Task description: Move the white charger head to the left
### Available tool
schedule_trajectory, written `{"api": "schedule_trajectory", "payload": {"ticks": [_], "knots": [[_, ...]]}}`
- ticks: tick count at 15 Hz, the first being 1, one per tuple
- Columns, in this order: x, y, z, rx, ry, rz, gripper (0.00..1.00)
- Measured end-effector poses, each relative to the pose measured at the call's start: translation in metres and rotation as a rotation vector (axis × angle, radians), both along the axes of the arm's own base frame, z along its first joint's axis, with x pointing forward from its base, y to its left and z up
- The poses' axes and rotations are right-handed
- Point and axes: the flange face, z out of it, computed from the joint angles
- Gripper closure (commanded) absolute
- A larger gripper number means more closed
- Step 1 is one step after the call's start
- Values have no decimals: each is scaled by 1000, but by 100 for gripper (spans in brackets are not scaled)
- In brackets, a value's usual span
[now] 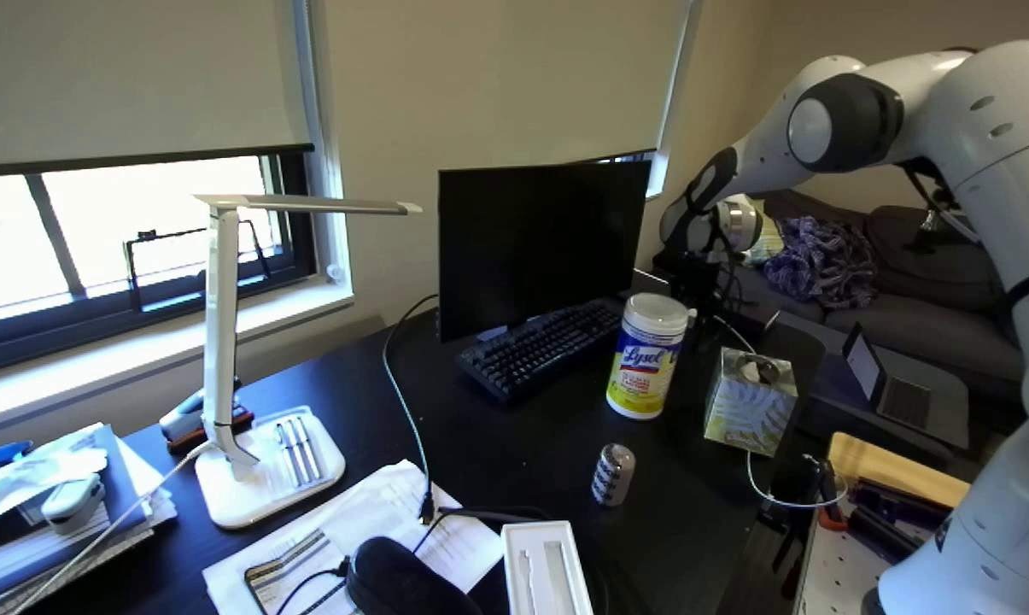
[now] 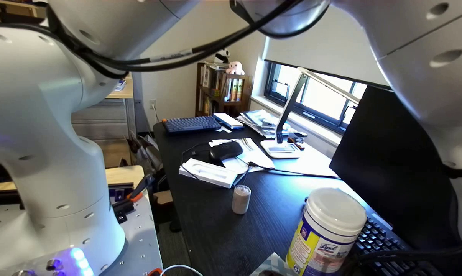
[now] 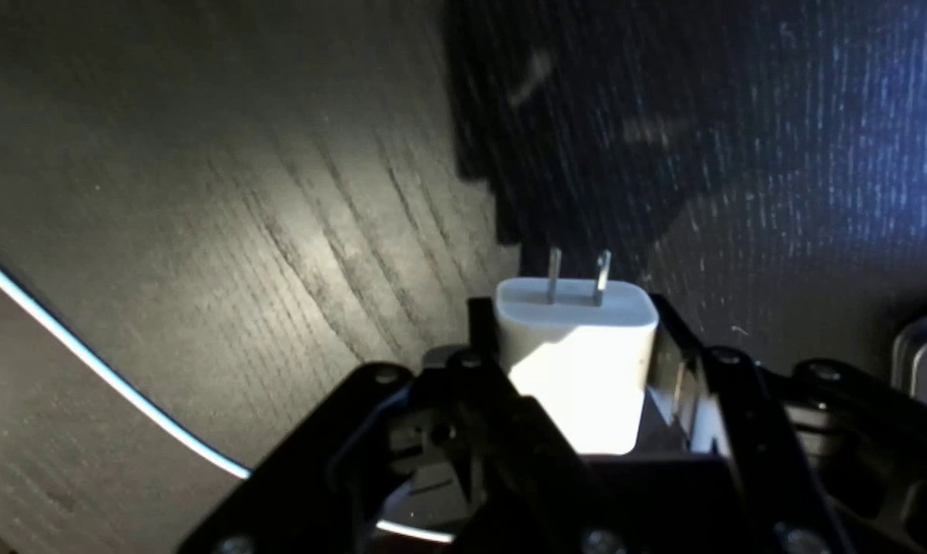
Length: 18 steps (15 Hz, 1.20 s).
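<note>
Charger [image 3: 590, 369] sits pinched side-to-side in the gripper [image 3: 575, 327], prongs [image 3: 602, 277] poking out free, probably cos those narrow sides give the easiest hold for shifting it left.

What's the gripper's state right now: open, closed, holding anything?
Gripper: closed on the white charger head, a finger at each side, in the wrist view.
</note>
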Motion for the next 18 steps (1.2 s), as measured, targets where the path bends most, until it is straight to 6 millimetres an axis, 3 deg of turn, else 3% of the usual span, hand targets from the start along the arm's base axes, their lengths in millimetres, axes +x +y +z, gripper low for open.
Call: {"api": "schedule_trajectory", "payload": {"ticks": [3, 6, 9, 12, 18], "knots": [[-25, -6, 25, -26, -8, 58, 77], [-64, -10, 30, -53, 26, 152, 77], [-107, -7, 18, -81, 81, 275, 77], [-142, 9, 0, -107, 130, 420, 77], [-187, 49, -26, -151, 195, 610, 77]]}}
